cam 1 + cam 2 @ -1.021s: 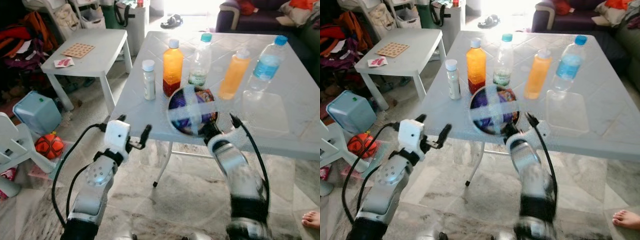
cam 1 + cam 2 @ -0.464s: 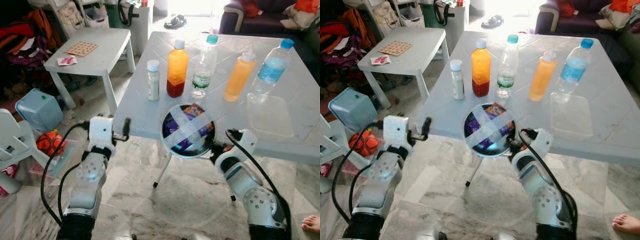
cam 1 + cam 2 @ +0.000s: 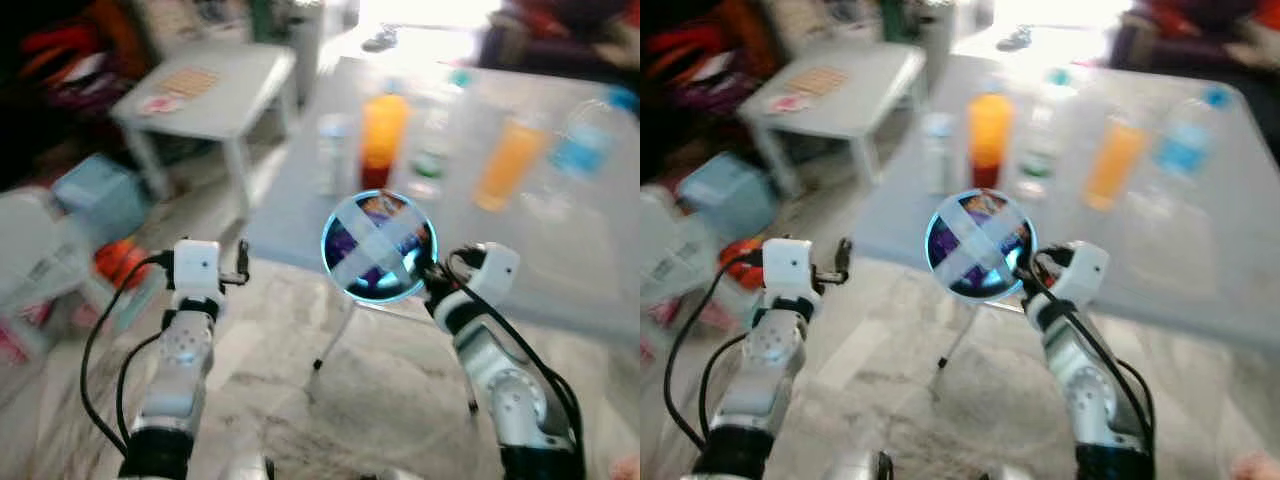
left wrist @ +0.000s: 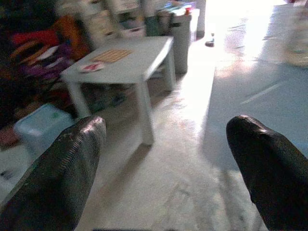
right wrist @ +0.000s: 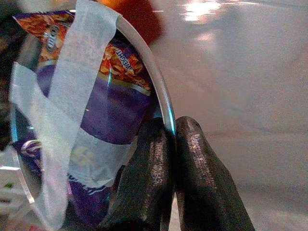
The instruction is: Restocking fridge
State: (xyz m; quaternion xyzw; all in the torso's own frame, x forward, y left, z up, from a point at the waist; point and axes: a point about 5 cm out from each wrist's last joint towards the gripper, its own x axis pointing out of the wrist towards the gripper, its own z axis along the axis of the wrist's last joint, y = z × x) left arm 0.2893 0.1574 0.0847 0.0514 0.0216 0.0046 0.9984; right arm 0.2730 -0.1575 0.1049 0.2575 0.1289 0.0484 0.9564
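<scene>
A round metal bowl [image 3: 379,246] holding purple and orange snack packets, sealed with a cross of pale tape, hangs upright in the air just before the grey table's [image 3: 570,275] front edge. My right gripper [image 5: 172,127] is shut on the bowl's rim [image 5: 161,91], pinching it from the right side [image 3: 424,272]. On the table behind stand a small white bottle [image 3: 330,150], an orange bottle [image 3: 383,135], a clear water bottle [image 3: 435,130], a yellow-orange bottle [image 3: 508,160] and a blue-labelled bottle [image 3: 590,140], all blurred. My left gripper [image 4: 166,125] stands open and holds nothing, out to the left of the table [image 3: 228,262].
A small white side table [image 3: 215,85] stands at the back left, with clutter behind it. A blue bin [image 3: 95,195] and an orange ball [image 3: 118,262] lie on the floor at the left. Marble floor [image 3: 330,420] spreads below my arms.
The right gripper has drawn the taped bowl off the table's front edge into the air. The left arm has swung left. The head views have shifted and blurred.
</scene>
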